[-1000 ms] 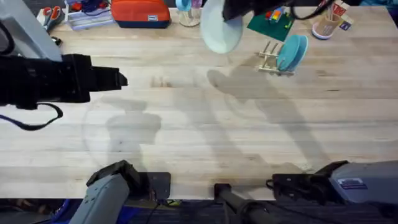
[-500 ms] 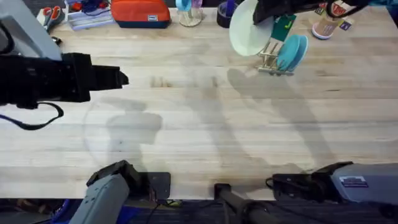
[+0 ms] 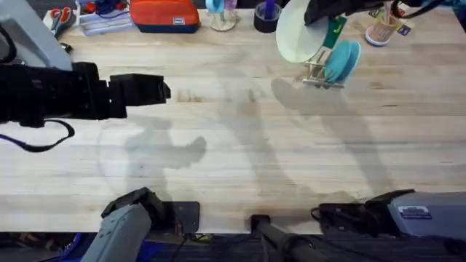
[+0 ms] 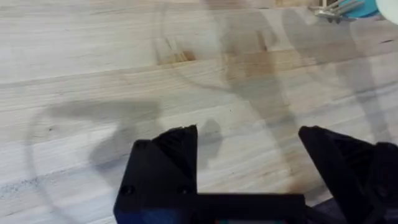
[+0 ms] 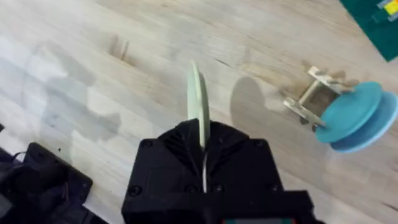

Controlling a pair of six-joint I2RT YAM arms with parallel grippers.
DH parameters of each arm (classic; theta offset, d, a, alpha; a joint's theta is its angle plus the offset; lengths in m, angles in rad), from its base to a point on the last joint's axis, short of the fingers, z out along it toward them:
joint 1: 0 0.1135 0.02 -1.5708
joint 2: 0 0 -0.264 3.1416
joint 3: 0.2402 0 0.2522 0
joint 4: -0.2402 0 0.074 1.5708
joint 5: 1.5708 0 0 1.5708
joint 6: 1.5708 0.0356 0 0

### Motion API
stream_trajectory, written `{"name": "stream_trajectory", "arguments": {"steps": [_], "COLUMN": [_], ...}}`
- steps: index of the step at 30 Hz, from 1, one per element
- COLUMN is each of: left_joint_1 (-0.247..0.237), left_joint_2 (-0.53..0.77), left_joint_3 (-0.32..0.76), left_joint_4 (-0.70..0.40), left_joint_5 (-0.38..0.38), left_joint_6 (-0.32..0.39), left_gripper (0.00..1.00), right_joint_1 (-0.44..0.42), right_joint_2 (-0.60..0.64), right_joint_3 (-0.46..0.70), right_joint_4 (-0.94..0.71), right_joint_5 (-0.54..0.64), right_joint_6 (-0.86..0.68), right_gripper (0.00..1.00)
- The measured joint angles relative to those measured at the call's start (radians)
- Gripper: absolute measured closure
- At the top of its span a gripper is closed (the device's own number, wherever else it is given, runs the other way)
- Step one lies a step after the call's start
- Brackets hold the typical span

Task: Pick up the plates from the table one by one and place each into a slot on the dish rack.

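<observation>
Claw point(image 5: 202, 163) tight on cream plate point(image 5: 199, 102).

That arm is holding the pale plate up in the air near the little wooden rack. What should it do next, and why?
Probably ease the cream plate down toward a free slot in the dish rack. The right gripper grips it on edge, above and beside the rack, whose far end holds two teal plates.

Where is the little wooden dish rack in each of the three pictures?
Overhead: the dish rack sits at the table's far right, two blue plates standing in it.
Left wrist: a bit of it peeks in at the top right corner.
Right wrist: at the right.
Shared landmark: the blue plates.
</observation>
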Motion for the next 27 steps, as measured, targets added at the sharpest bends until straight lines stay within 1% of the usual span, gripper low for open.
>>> {"name": "stream_trajectory", "arguments": {"steps": [2, 9, 15, 18, 22, 27], "left_joint_1": [0.0, 0.0, 0.0, 0.0, 0.0, 0.0], "left_joint_2": [0.0, 0.0, 0.0, 0.0, 0.0, 0.0], "left_joint_3": [0.0, 0.0, 0.0, 0.0, 0.0, 0.0], "left_joint_4": [0.0, -0.007, -0.011, -0.011, -0.011, -0.011], "left_joint_5": [0.0, 0.0, 0.0, 0.0, 0.0, 0.0], "left_joint_6": [0.0, 0.0, 0.0, 0.0, 0.0, 0.0], "left_gripper": [0.006, 0.006, 0.006, 0.006, 0.006, 0.006], "right_joint_1": [0.0, -0.002, -0.002, -0.002, -0.002, -0.002], "right_joint_2": [-0.006, -0.016, -0.017, -0.017, -0.016, -0.017], "right_joint_3": [0.0, 0.0, 0.0, 0.0, 0.0, 0.0], "right_joint_4": [-0.004, -0.032, -0.06, -0.083, -0.109, -0.111], "right_joint_5": [0.032, 0.199, 0.263, 0.317, 0.389, 0.425], "right_joint_6": [0.022, 0.141, 0.227, 0.265, 0.288, 0.297], "right_gripper": [0.971, 0.972, 0.971, 0.971, 0.971, 0.971]}}
